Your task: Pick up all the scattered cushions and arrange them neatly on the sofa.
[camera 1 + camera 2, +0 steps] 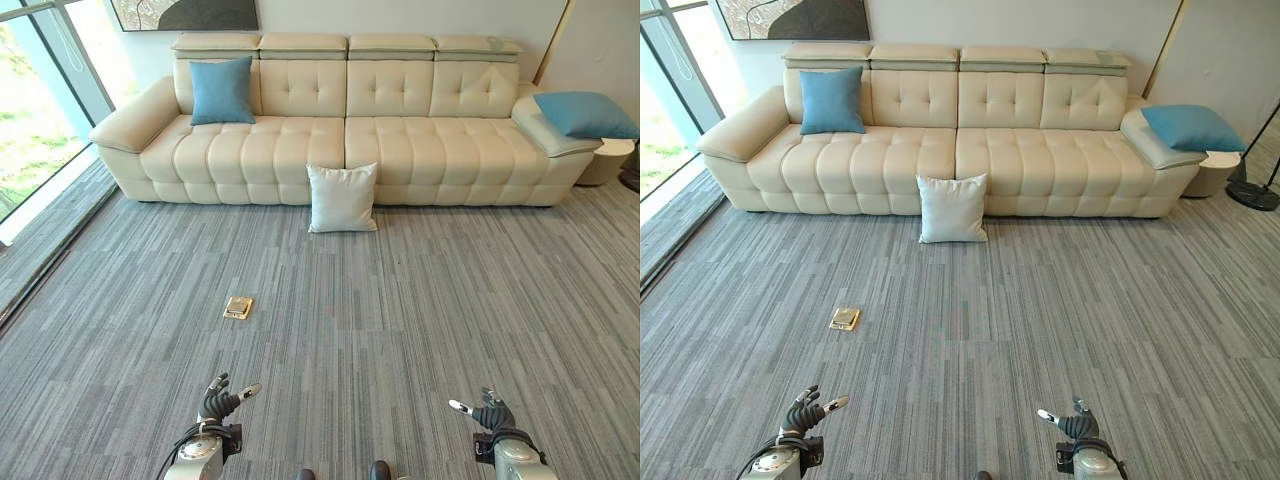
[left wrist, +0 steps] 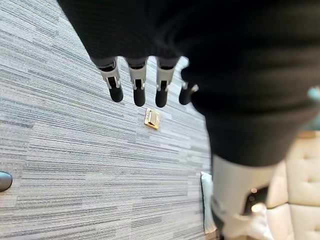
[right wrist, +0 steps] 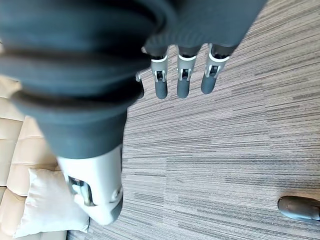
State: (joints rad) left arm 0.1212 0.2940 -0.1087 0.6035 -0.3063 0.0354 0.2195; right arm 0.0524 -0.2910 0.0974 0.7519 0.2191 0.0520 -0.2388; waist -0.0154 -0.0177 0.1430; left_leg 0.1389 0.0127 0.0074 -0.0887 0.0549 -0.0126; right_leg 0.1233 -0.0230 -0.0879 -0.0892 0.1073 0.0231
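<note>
A pale white cushion (image 1: 342,198) stands on the grey carpet, leaning against the front of the cream sofa (image 1: 300,150) near its middle. One blue cushion (image 1: 221,90) sits upright on the sofa's left seat against the backrest. Another blue cushion (image 1: 585,114) lies on the sofa's right armrest. My left hand (image 1: 222,399) and right hand (image 1: 486,410) hang low over the carpet far in front of the sofa, both open with relaxed fingers (image 2: 139,90) and nothing in them. The white cushion (image 3: 47,205) shows in the right wrist view beside the thumb.
A small brass floor socket (image 1: 238,307) lies in the carpet between my left hand and the sofa. A round side table (image 1: 606,160) stands past the sofa's right end, with a lamp base (image 1: 1252,194) near it. Glass windows (image 1: 40,90) line the left wall.
</note>
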